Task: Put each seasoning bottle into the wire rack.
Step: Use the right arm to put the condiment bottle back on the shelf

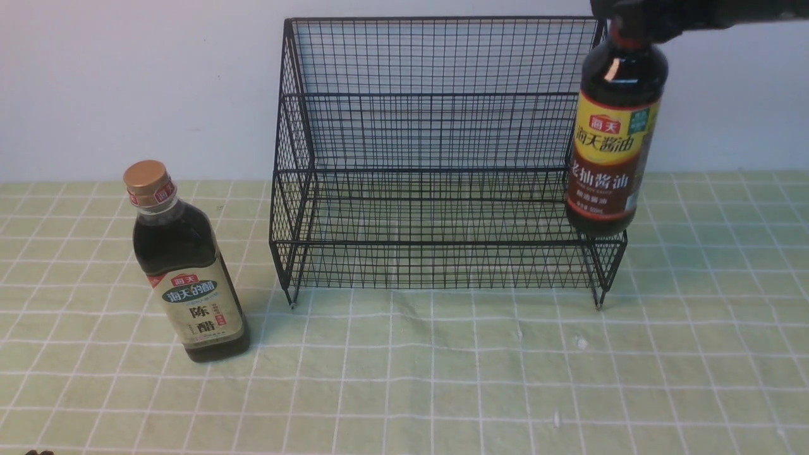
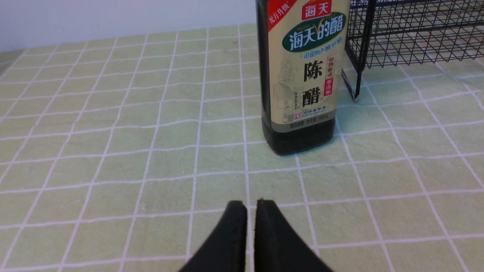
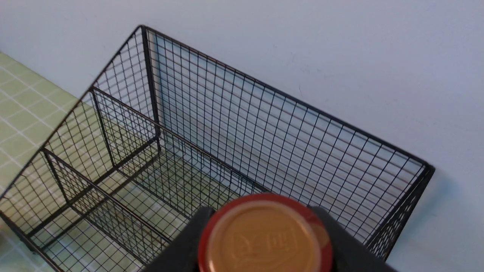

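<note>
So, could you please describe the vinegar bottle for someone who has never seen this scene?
Find the large black wire-mesh rack. Left of it, on the green gridded cloth, stands a squarish dark bottle. Its beige label and green oval distinguish it from the round, yellow-and-red-labelled bottle.

Front view: right hand [image 1: 629,22] cut by top edge, blurred; it hides most of the round bottle's cap [image 1: 626,39]. Round bottle [image 1: 610,139] blocks part of the rack's right side [image 1: 597,259]. Left hand: just a dark scrap at the bottom edge. Left wrist: square bottle's [image 2: 306,71] top out of frame, fingertips [image 2: 236,223] blurred. Right wrist: cap runs off the bottom edge, embossing unreadable.
</note>
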